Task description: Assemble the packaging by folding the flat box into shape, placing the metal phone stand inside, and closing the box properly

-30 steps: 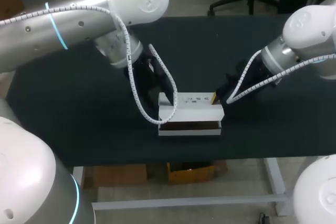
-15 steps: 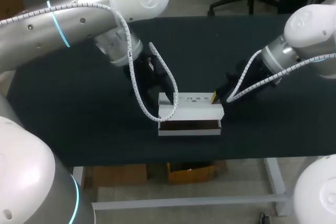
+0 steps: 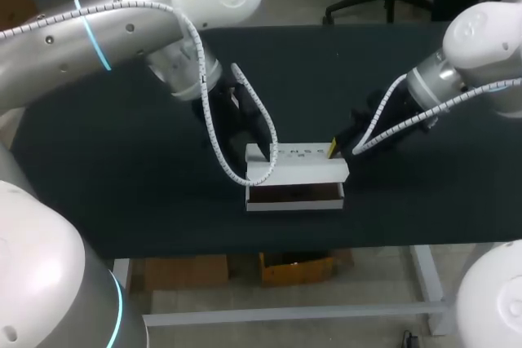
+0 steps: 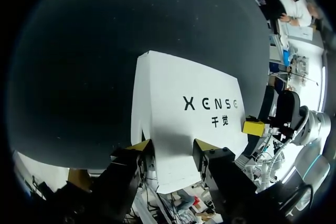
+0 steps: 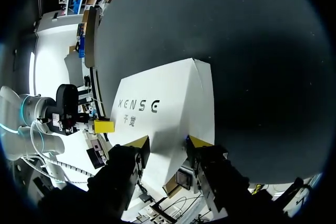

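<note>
Left wrist view: left gripper (image 4: 172, 149) covers near end of box (image 4: 184, 124). Right wrist view: right gripper (image 5: 168, 144) does same. Head view: box inside dark, content cannot tell; cable (image 3: 214, 151) and raised flap (image 3: 261, 165) hide left gripper; print too small.

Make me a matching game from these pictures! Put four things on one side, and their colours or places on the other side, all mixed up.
Things:
1. box
2. table
3. left end effector
4. right end effector

Colours and places:
A. at the box's right end
B. black
C. white
D. at the box's left end

Pairs: 1-C, 2-B, 3-D, 4-A
</note>
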### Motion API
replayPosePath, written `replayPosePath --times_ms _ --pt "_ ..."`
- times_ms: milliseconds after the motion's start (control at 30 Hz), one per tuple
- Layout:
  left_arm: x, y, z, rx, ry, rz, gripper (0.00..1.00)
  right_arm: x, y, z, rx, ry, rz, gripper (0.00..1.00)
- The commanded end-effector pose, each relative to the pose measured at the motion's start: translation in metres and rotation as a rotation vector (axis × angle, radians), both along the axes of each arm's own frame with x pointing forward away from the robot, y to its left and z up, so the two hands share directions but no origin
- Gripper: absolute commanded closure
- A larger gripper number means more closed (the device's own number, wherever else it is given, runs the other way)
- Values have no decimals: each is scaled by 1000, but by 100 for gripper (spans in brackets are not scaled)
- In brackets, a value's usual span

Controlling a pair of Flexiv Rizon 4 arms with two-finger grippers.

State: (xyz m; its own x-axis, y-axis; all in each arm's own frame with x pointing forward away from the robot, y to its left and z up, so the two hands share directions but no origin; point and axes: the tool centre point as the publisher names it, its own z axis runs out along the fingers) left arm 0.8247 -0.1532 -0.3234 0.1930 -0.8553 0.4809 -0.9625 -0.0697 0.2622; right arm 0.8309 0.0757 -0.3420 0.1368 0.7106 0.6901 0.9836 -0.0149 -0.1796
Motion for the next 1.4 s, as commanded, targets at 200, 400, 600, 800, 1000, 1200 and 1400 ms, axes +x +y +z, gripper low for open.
replayPosePath --times_ms 200,400,600,800,1000,1200,1400 --pt "4 -4 2 8 23 -5 51 0 4 3 -2 12 2 56" --pt "4 -4 4 9 27 -5 50 -3 5 5 0 15 -4 55" --pt "3 -4 3 7 35 -3 51 -4 5 4 5 23 -3 55" --pt "3 -4 3 7 42 -1 50 -3 5 4 9 27 -3 54" --pt "3 -4 4 9 45 1 51 -3 5 4 13 29 -3 53" --pt "2 -5 5 9 55 3 50 -3 5 6 16 31 0 53" --pt "2 -6 6 8 64 2 50 -3 6 7 21 34 0 53"
